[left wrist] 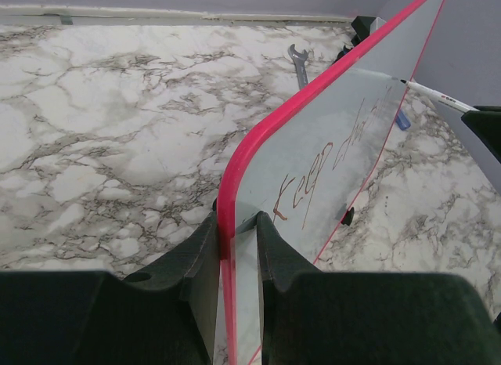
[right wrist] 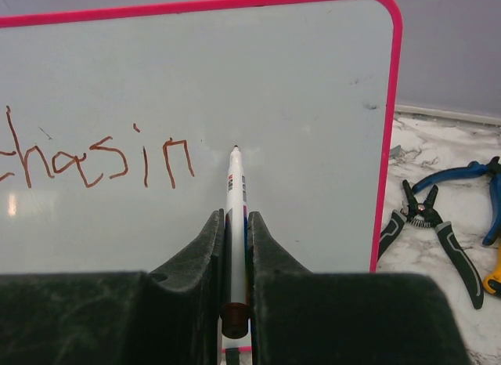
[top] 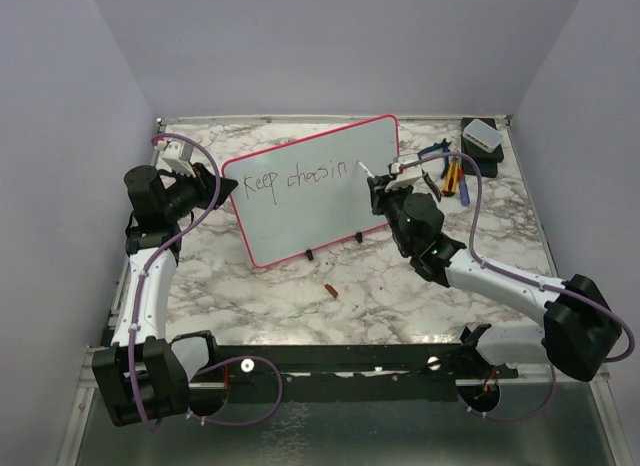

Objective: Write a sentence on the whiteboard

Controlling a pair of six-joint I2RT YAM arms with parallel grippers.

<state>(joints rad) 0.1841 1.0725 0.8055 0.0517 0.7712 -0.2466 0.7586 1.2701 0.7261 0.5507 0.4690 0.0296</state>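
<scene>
The whiteboard (top: 310,191) stands tilted on black feet mid-table, white with a red-pink frame. The sentence (top: 295,176) reads "Keep chasin" in one line; in the right wrist view (right wrist: 102,157) only "chasin" shows. My left gripper (top: 213,186) is shut on the whiteboard's left edge (left wrist: 228,224), one finger on each face. My right gripper (top: 385,181) is shut on a white marker (right wrist: 235,216). The marker's tip (right wrist: 235,148) sits at the board surface just right of the "n". The marker also shows in the left wrist view (left wrist: 438,96).
A small red-brown marker cap (top: 331,290) lies on the marble table in front of the board. Pliers and cutters (top: 450,171) and a dark box with a white block (top: 482,138) sit at the back right. A wrench (left wrist: 300,64) lies behind the board.
</scene>
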